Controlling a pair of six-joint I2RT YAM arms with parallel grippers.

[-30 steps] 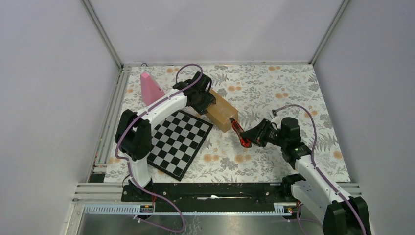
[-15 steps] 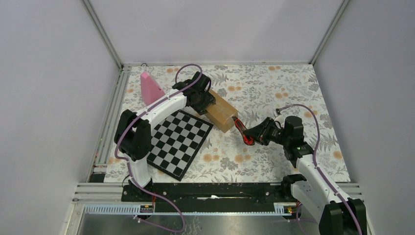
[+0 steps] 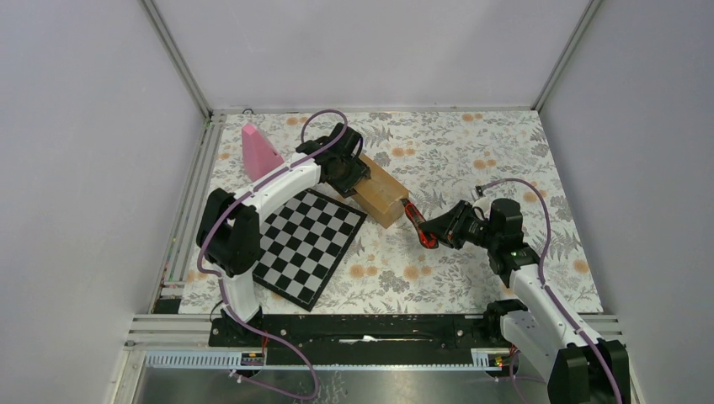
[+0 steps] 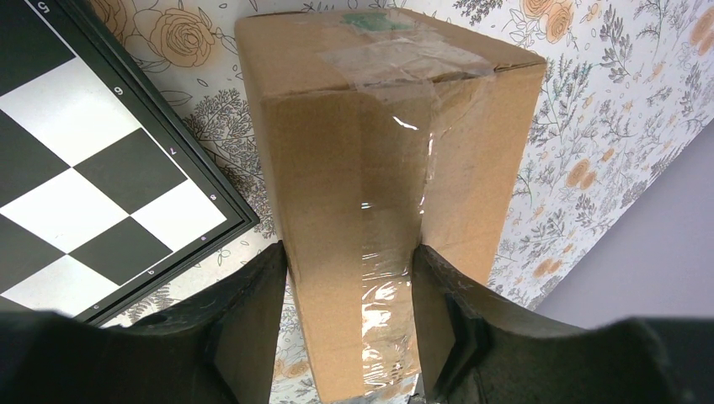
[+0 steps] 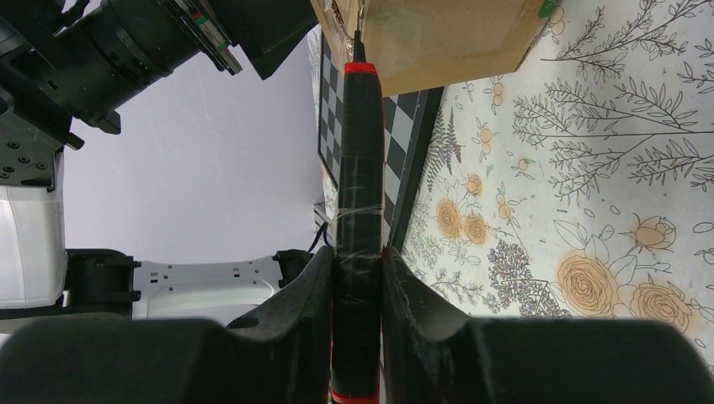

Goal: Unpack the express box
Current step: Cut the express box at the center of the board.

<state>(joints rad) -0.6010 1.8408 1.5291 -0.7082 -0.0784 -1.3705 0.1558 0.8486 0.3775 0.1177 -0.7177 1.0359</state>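
The express box (image 3: 383,195), a brown taped carton, lies on the floral cloth beside the chessboard's far corner. My left gripper (image 3: 354,177) is shut on its far end; in the left wrist view the fingers (image 4: 269,286) press both sides of the box (image 4: 379,160), whose clear tape runs along the top. My right gripper (image 3: 442,229) is shut on a red and black utility knife (image 3: 414,224). In the right wrist view the knife (image 5: 358,160) points straight from the gripper (image 5: 355,261), and its thin blade tip meets the end face of the box (image 5: 438,38).
A chessboard (image 3: 307,240) lies left of the box, its edge close to the box in the left wrist view (image 4: 93,143). A pink cone (image 3: 257,150) stands at the back left. Grey walls enclose the table on three sides.
My right arm has carried the knife a little up and right, bringing its tip up to the box's near end. The left arm and the box have stayed still.
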